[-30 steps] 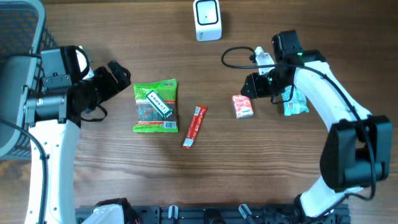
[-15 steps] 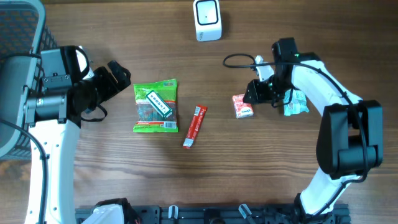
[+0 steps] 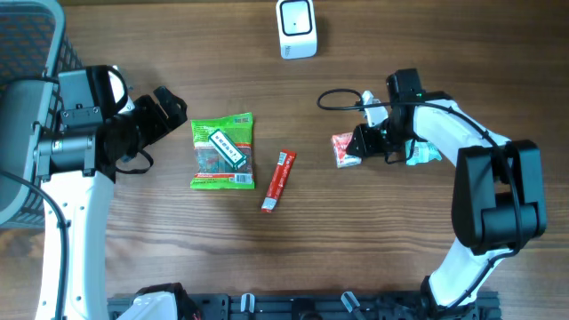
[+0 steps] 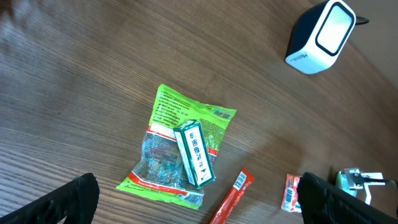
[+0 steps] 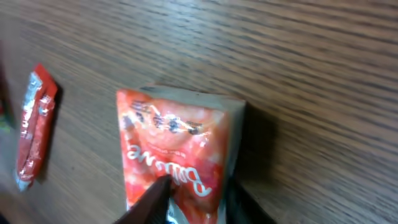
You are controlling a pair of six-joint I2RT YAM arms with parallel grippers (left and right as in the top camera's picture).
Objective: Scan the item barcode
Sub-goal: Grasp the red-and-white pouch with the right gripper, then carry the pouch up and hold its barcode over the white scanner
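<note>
A small red snack packet (image 3: 345,149) lies right of centre on the wooden table. My right gripper (image 3: 363,142) is down at it. In the right wrist view the packet (image 5: 174,143) sits between the two dark fingers of that gripper (image 5: 199,205), which are still closing over its near end. The white barcode scanner (image 3: 296,28) stands at the far middle edge, also visible as the scanner (image 4: 320,34) in the left wrist view. My left gripper (image 3: 173,116) hangs wide open and empty at the left, beside a green bag (image 3: 222,151).
A small green box (image 4: 194,152) lies on the green bag (image 4: 180,149). A red stick packet (image 3: 278,180) lies between the bag and the red packet. A blue-white packet (image 3: 425,151) sits under my right arm. A dark mesh basket (image 3: 27,53) stands at the far left.
My right gripper has dropped and moved slightly toward the near side onto the red packet, and its fingers are closing in on it. The left arm has not moved.
</note>
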